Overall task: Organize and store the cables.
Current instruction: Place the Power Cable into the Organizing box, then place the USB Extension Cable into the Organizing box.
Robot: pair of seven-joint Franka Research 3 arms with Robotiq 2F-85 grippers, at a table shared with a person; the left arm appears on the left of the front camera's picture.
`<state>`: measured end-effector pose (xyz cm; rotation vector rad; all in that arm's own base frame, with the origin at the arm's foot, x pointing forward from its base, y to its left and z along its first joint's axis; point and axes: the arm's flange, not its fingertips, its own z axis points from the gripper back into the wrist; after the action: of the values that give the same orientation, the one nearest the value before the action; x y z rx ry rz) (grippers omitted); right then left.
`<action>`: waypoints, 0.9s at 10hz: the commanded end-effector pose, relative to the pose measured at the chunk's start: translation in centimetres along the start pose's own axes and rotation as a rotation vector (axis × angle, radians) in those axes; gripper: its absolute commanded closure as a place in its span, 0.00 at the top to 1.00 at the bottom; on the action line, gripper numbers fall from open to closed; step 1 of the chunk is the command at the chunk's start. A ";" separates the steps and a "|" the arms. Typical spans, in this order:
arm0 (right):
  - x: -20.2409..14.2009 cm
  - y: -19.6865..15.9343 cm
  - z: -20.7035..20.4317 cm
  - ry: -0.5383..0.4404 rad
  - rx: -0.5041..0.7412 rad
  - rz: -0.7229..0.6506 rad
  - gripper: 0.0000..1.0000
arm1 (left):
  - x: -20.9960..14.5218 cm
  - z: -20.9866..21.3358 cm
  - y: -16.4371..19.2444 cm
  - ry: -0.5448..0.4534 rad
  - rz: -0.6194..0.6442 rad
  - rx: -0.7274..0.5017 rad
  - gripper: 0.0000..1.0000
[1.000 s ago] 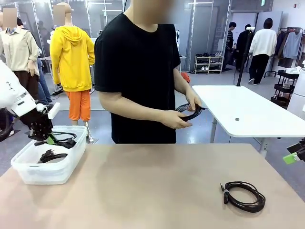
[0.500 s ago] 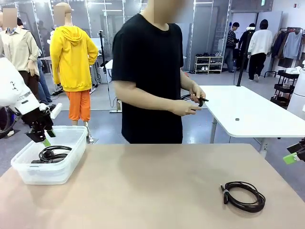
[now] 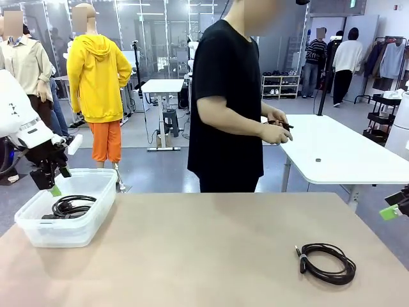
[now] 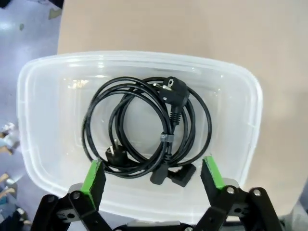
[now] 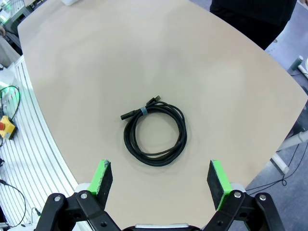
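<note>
Front view first: the left gripper [image 3: 52,185] hangs over the far left corner of a clear plastic bin [image 3: 38,233] at the left edge of the frame. Its green pads are tilted down toward the bin. Two coiled black cables lie in the bottom of the bin.

From the left wrist view, the left gripper [image 4: 151,168] has its fingers spread wide with nothing between them. The bin [image 4: 144,60] sits directly below. The coiled black cables are loose on the bin floor, overlapping, their plugs resting among the loops.

At the lower right of the tan table [image 3: 204,256] a third coil [image 3: 304,262] lies flat on its own. At the right edge of the frame, above and to the right of that coil, the right gripper [image 3: 396,208] just shows.

The right wrist view has the right gripper [image 5: 160,168] well above the table [image 5: 120,57], fingers wide apart and empty. The third coil [image 5: 144,111] is near the middle of that frame.

Beyond the far edge of the table a person in a black shirt stands turned toward the right. Both of the person's hands [image 3: 275,134] are on a dark cord [image 3: 284,124] at waist height.
</note>
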<state>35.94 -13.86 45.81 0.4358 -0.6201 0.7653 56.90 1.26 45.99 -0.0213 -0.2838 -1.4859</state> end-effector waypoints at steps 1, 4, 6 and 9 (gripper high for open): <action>0.2 0.0 0.0 -0.009 0.007 -0.015 1.00 | 0.4 0.2 -1.7 -0.013 0.016 -0.008 1.00; 0.2 0.0 0.0 -0.009 0.007 -0.015 1.00 | 0.0 0.0 0.0 0.000 0.000 0.000 1.00; 0.2 0.0 0.0 -0.009 0.007 -0.015 1.00 | 0.0 0.0 0.0 0.000 0.000 0.000 1.00; 0.2 0.0 0.0 -0.009 0.007 -0.015 1.00 | 0.0 0.0 0.0 0.000 0.000 0.000 1.00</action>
<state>35.94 -13.86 45.81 0.4358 -0.6200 0.7653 56.57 1.07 45.88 -0.0260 -0.2820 -1.4801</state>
